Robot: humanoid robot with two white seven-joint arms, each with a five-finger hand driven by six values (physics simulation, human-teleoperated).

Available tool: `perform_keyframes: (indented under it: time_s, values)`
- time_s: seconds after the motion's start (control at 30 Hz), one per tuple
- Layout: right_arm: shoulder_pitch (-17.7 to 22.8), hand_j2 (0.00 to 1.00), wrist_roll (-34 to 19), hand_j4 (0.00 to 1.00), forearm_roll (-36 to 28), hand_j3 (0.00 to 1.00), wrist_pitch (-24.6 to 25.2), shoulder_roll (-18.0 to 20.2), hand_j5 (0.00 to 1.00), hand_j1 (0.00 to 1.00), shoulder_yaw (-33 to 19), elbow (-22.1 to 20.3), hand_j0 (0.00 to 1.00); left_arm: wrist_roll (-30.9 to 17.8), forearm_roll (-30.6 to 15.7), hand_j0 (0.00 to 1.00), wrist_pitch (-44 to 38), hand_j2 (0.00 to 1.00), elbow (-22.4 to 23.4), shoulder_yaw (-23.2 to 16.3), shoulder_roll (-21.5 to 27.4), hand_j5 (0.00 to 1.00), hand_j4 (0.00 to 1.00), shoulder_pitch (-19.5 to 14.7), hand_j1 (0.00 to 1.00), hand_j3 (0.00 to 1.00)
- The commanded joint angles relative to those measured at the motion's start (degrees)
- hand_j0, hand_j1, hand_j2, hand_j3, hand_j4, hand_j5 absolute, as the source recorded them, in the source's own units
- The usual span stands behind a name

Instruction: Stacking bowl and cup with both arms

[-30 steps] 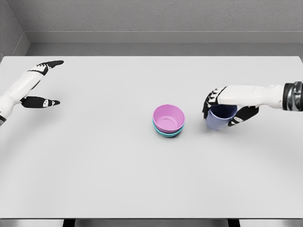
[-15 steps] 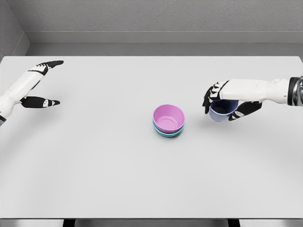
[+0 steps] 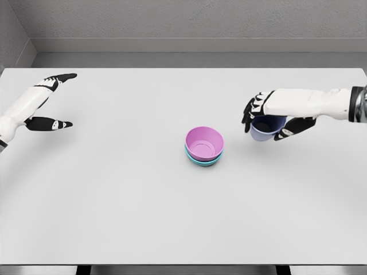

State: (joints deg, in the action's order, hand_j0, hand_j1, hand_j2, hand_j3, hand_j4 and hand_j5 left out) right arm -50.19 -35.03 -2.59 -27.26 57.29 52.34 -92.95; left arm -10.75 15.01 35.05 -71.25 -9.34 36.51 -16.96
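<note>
**Cup lifted and drifting toward the bowl stack**

Nearest the camera lies bare grey tabletop (image 3: 172,217). Around its middle sits the pink bowl (image 3: 204,143), nested inside a teal bowl (image 3: 203,161) of which only the lower rim shows; that part of the stacking looks done.

To the right of the bowls and a little farther back, the right hand (image 3: 269,117) has its fingers curled round the lavender cup (image 3: 265,129), gripping it at the rim from above with the cup hanging below the palm. Compared with a second ago, the cup has come up off the tabletop and moved slightly inward, toward the bowls, and it now shows its dark inside tilted toward the camera. It remains apart from the pink bowl, with open tabletop between them. This suggests the carry has begun, and what is left is to bring the cup over the pink bowl and set it in upright.

At the far left edge, the left hand (image 3: 49,103) rests with fingers spread, holding nothing, well away from the bowls.
</note>
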Motion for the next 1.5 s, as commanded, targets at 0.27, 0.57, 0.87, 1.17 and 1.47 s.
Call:
perform_keyframes:
  time_s: [0.27,0.57,0.87,1.17,1.47]
  values:
    - [-0.88,0.58,0.03,0.58,-0.67,0.58,0.1,-1.48,0.58,0.58,-0.05,-2.15,0.58,0.03,-0.42,1.0,-0.05,1.0,-0.03,0.02,0.06,1.0,1.0,0.0,1.0,1.0]
    - [-1.32,0.58,0.03,0.58,-0.93,0.58,0.11,-2.88,0.58,0.58,-0.05,-3.56,0.58,0.03,-0.42,1.0,-0.05,1.0,-0.03,0.02,0.06,1.0,1.0,-0.09,1.0,1.0]
    - [-2.64,0.58,0.03,0.58,-0.93,0.58,0.11,-5.17,0.58,0.58,-0.05,-3.64,0.58,0.03,-0.33,1.0,-0.05,1.0,2.08,0.73,-0.03,1.0,1.0,-0.09,1.0,1.0]
    - [-2.99,0.58,0.03,0.58,-0.93,0.58,0.1,-6.66,0.58,0.58,0.04,-4.61,0.58,0.03,-0.33,1.0,-0.05,1.0,2.08,0.81,0.06,1.0,1.0,0.0,1.0,1.0]
    - [-3.34,0.58,0.03,0.58,-0.93,0.58,0.19,-8.86,0.58,0.58,0.39,-6.1,0.58,0.03,-0.33,1.0,-0.05,1.0,2.08,0.81,0.06,1.0,1.0,0.0,1.0,1.0]
